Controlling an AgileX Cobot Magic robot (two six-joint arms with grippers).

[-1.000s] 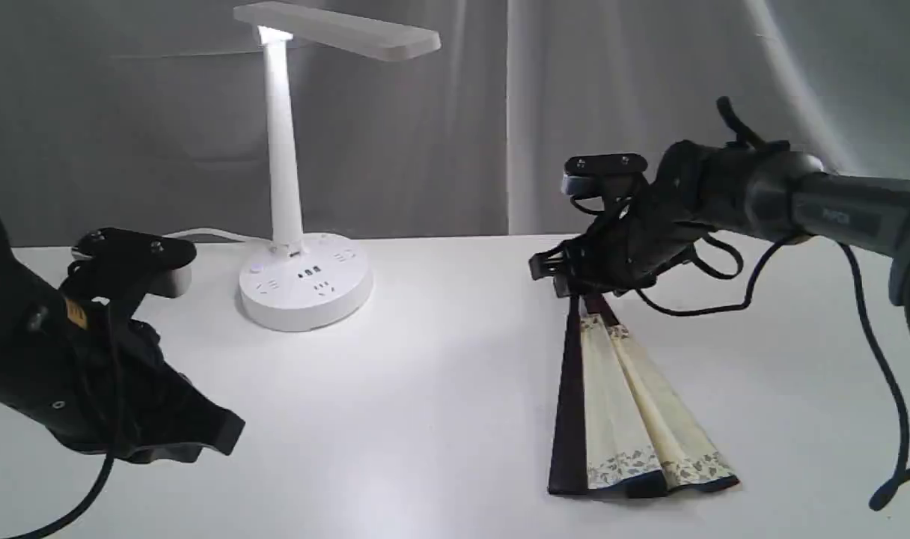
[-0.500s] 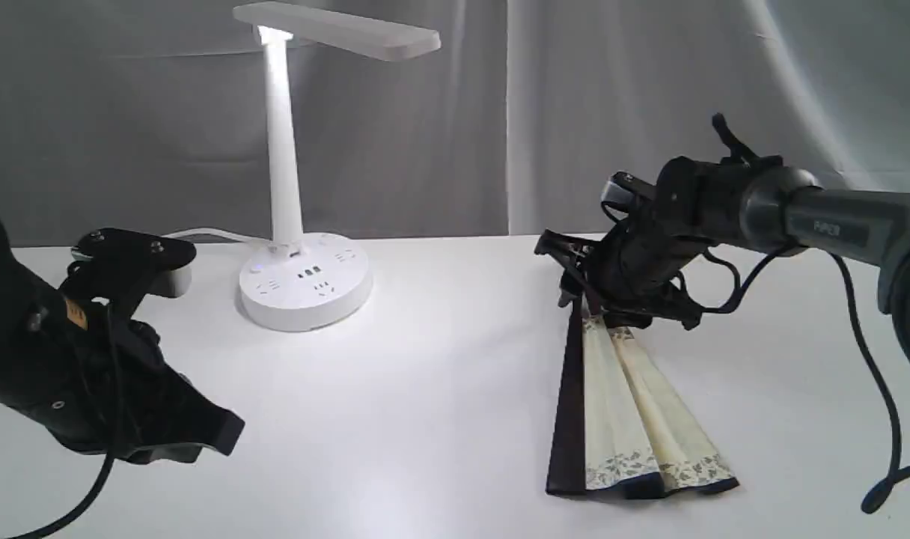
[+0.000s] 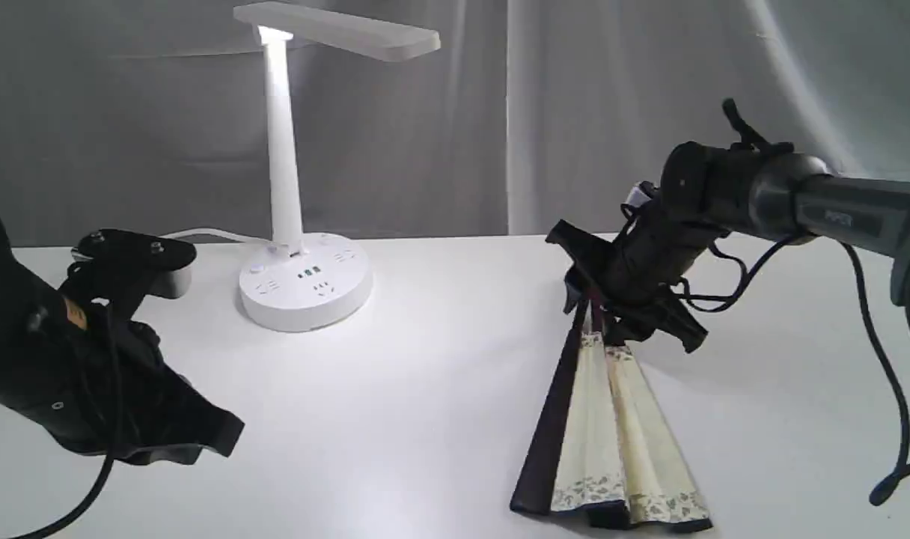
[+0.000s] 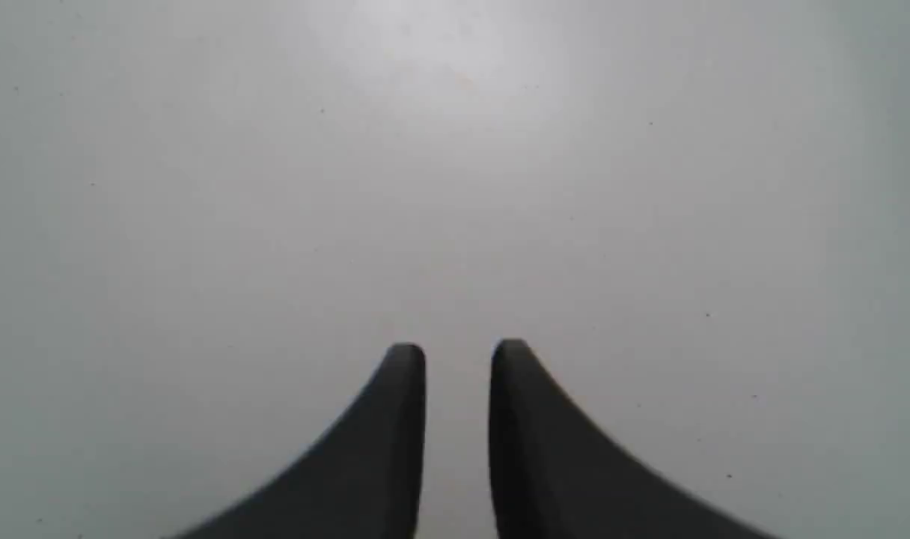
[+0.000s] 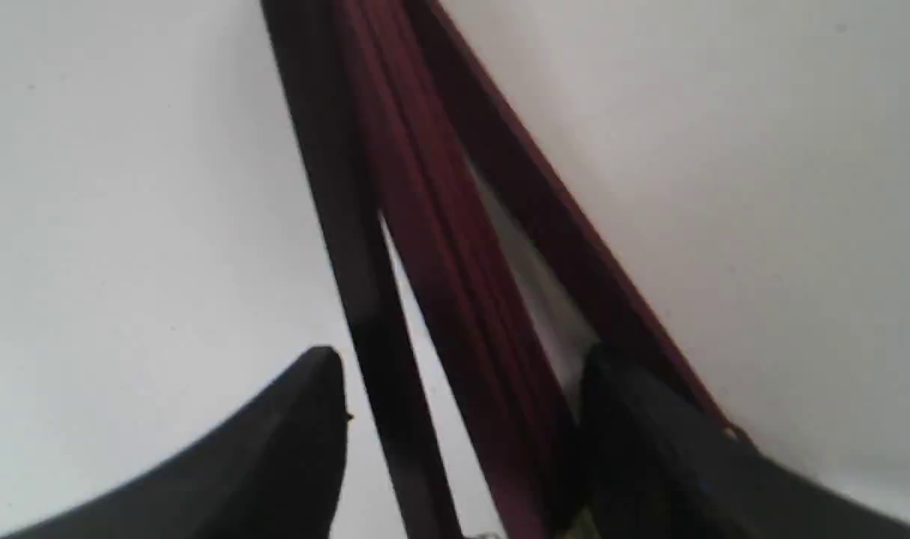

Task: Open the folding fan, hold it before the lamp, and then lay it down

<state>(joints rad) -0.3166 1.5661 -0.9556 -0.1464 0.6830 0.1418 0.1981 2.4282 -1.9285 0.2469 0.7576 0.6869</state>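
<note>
The folding fan point(image 3: 612, 427) lies partly spread on the white table point(image 3: 425, 389), showing cream leaf, floral border and a blackish guard. My right gripper point(image 3: 612, 299) is at its narrow pivot end. In the right wrist view the right gripper point(image 5: 466, 367) stands open astride the maroon ribs point(image 5: 440, 247) and black guard. One of its fingers point(image 5: 649, 434) touches the ribs; the other sits just beside the guard. The white lamp point(image 3: 279, 150) stands lit at the back left. My left gripper point(image 3: 215, 434) hovers low at the front left, slightly open and empty point(image 4: 459, 355).
The lamp's round base point(image 3: 305, 288) with sockets sits behind the left arm, its white cord trailing left. A grey curtain hangs behind the table. Black cables dangle from the right arm point(image 3: 837, 209) over the table's right side.
The right gripper rolled and dropped down around the fan's pivot end. The fan swung, its wide end sliding left and toward the front edge. The left arm stayed still.
</note>
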